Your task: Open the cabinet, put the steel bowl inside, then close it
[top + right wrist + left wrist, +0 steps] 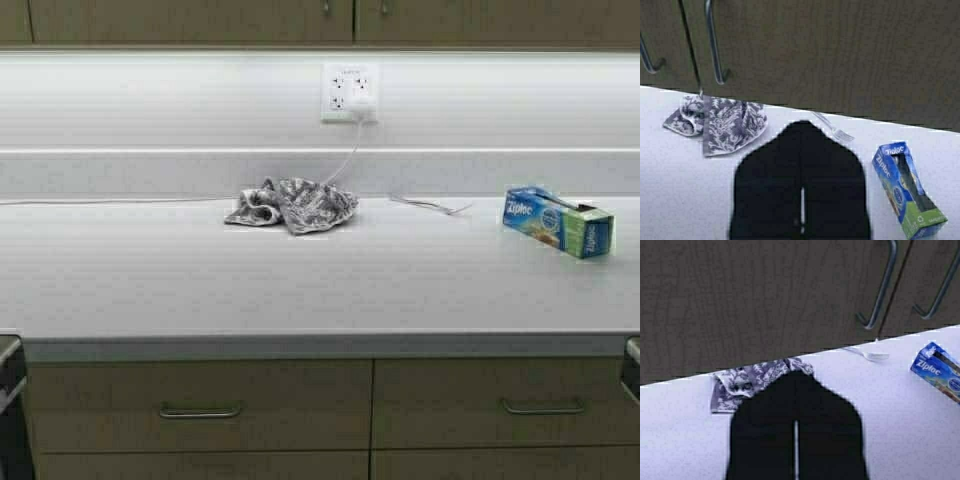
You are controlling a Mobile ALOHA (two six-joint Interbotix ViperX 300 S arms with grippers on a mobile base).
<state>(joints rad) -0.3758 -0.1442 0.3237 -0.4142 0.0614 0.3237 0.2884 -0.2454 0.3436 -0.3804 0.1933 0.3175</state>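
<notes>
1. Nearest, along the lower edge of the high view: two tan wood-grain drawer fronts [200,400], each with one horizontal steel pull, separated by a vertical seam.
2. Left gripper [796,425], seen only in the left wrist view: two dark fingers pressed together with only a thin pale slit between them, holding nothing, above the counter.
3. Right gripper [802,192], seen only in the right wrist view: likewise two dark fingers closed to a thin slit, holding nothing, above the counter.
4. Counter [150,270]: one long, flat, pale surface with a fine speckle.
5. Cloth [292,205]: one crumpled grey-and-white patterned rag, lying at mid-counter near the back wall.
6. Fork [432,205]: one slim metal fork, lying flat between the cloth and the box, apart from both.
7. Blue bag box [558,221]: one rectangular cardboard carton, blue with a green end, lying on its side toward the right.
8. Outlet [349,93]: one white wall plate with a plug in it; a thin cable drops from it behind the cloth.
9. Cabinet [352,20], farthest: wall-mounted above the counter, two flat wood-grain doors shut, two slim steel bar handles beside the centre seam.
10. Steel bowl: not visible in any view.
</notes>
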